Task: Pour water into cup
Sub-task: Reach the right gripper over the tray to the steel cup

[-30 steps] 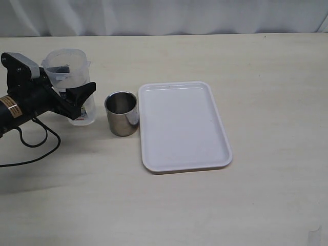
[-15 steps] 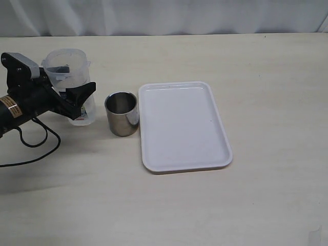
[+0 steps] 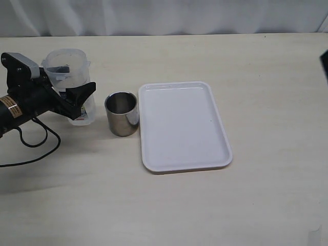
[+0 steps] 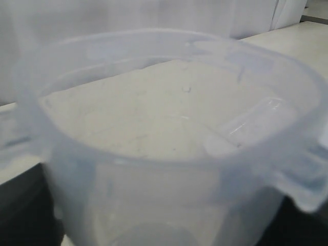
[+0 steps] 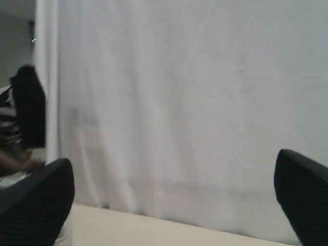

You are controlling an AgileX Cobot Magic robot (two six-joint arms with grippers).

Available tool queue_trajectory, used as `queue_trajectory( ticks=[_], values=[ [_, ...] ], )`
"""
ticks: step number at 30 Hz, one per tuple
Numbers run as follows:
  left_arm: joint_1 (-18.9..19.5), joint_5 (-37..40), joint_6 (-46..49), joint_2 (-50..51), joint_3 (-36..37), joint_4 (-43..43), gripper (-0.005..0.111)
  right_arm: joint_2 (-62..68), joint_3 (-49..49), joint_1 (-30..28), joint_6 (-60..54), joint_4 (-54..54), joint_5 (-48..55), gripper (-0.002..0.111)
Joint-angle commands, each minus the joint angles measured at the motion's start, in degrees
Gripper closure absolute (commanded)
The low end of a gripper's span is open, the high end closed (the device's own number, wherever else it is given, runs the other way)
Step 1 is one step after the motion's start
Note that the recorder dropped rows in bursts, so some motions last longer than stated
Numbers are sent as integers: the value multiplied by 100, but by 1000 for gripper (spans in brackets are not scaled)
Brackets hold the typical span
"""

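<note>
On the table (image 3: pixel 266 77), the cup (image 3: pixel 122 114) stands between the container (image 3: pixel 69 84), near on its left and slightly farther back, and the tray (image 3: pixel 183 125), just right.

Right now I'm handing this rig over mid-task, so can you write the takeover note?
Left gripper: jaws around the plastic container, which stands upright on the table; a firm grip is not clear.
Right gripper: open, empty, away from the things.
Cup: upright between the container and the white tray.
Done: container reached.
Left: lift it, tilt over the cup, pour.
</note>
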Motion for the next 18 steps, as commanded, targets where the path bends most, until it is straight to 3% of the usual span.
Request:
queue_trajectory(
  ticks=[1, 10, 18],
  values=[
    [-16, -64, -21, 1, -27, -13, 107, 1378, -328, -2, 69, -1360, -1454, 8],
    [-16, -64, -21, 1, -27, -13, 107, 4436, -989, -2, -1029, -1814, -2918, 8],
    [-16, -64, -10, 1, -27, -13, 107, 6718, -1826, 226, -1452, -2025, -3405, 8]
  ],
)
